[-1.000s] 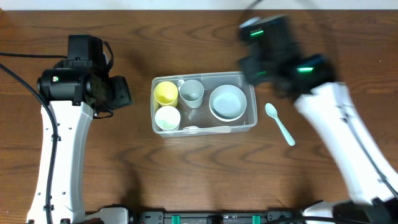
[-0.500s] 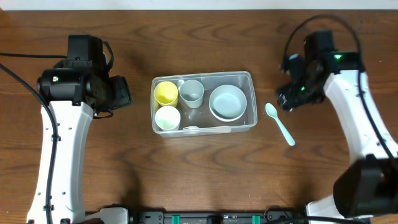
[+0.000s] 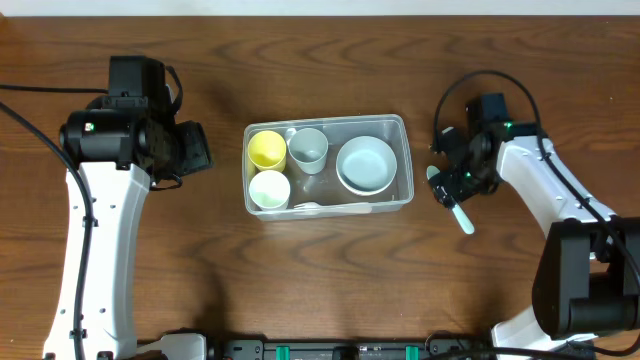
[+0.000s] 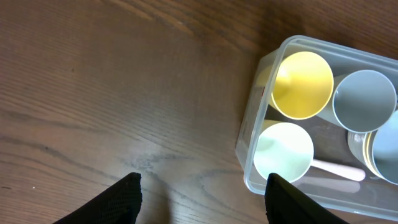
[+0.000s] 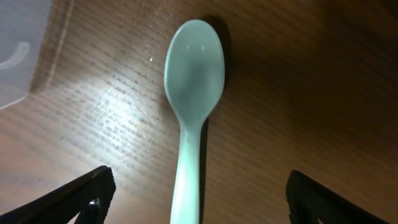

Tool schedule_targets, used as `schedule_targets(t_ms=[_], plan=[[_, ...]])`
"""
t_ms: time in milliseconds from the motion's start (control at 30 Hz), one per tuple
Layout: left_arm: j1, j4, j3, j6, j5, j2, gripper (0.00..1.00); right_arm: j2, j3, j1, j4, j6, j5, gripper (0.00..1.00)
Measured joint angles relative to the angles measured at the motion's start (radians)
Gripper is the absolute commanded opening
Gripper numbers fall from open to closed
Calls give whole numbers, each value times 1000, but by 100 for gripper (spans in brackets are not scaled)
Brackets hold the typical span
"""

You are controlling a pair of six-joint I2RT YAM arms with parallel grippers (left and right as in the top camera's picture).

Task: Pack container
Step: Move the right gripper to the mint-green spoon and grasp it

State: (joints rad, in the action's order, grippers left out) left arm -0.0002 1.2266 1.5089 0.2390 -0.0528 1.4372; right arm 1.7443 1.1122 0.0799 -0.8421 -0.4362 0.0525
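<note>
One dark wood-grain table, clear container mid-table, mint spoon just beside

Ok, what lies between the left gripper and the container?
Only bare wooden table separates the left gripper from the container, clearest in the left wrist view.

A robotics lab bench, by the look of it: a white left arm and right arm, a loose black cable looping above the latter, work at a wood-grain table. Black mounting hardware lines its edge, and the container holds plastic tableware.
</note>
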Motion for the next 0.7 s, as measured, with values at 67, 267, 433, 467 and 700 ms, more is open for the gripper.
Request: schedule_targets(t_ms=[67,267,433,467,700], plan=[[0,0,0,0,0,0,64,0,-26,1,41,-9,0,88],[0,0,0,0,0,0,64,1,-86,8,129,-42,0,87],[0,0,0,0,0,0,64,1,-107,8,173,-50,0,86],[0,0,0,0,0,0,64,2,-108,8,182,-52,-1,86],[0,0,0,0,0,0,64,2,-108,8,207,-58,-1,86]])
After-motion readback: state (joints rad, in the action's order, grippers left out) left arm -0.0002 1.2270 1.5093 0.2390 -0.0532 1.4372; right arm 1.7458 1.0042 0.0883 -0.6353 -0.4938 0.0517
